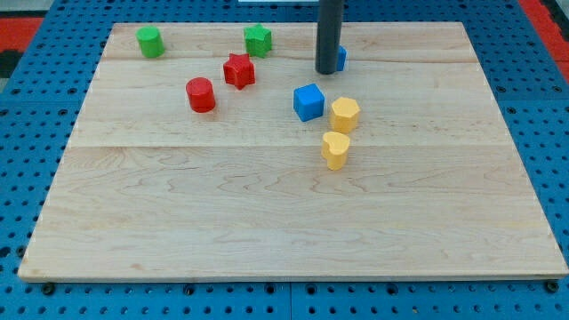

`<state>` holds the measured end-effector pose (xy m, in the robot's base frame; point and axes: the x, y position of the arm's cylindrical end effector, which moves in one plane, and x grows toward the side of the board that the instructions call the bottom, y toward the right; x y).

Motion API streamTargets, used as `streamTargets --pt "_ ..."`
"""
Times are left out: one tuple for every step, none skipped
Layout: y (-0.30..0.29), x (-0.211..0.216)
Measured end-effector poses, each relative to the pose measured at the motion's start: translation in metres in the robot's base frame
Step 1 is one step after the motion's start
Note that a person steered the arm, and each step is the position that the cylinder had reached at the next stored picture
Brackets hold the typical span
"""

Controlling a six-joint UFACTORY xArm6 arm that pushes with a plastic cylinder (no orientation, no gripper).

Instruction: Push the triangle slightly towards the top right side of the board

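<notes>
My rod comes down from the view's top, and my tip [327,71] rests on the board near the top middle. A blue block [340,59], mostly hidden behind the rod, shows only as a sliver on the rod's right side; its shape cannot be made out. My tip appears to touch it on its left. A blue cube [308,101] lies just below my tip.
A yellow hexagonal block [345,115] and a yellow heart-shaped block [335,149] sit right of the blue cube. A red star [238,69], a red cylinder [201,94], a green star [258,38] and a green cylinder [149,41] lie to the left. The wooden board [267,231] sits on blue pegboard.
</notes>
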<state>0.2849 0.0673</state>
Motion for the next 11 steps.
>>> streamTargets --pt "0.018 -0.016" --pt "-0.027 -0.009" --pt "-0.025 -0.04" --pt "0.004 -0.045" --pt "0.046 -0.035" --pt "0.046 -0.032" --pt "0.057 -0.015" --pt "0.07 -0.015" --pt "0.07 -0.016" --pt "0.086 -0.018" --pt "0.096 -0.018"
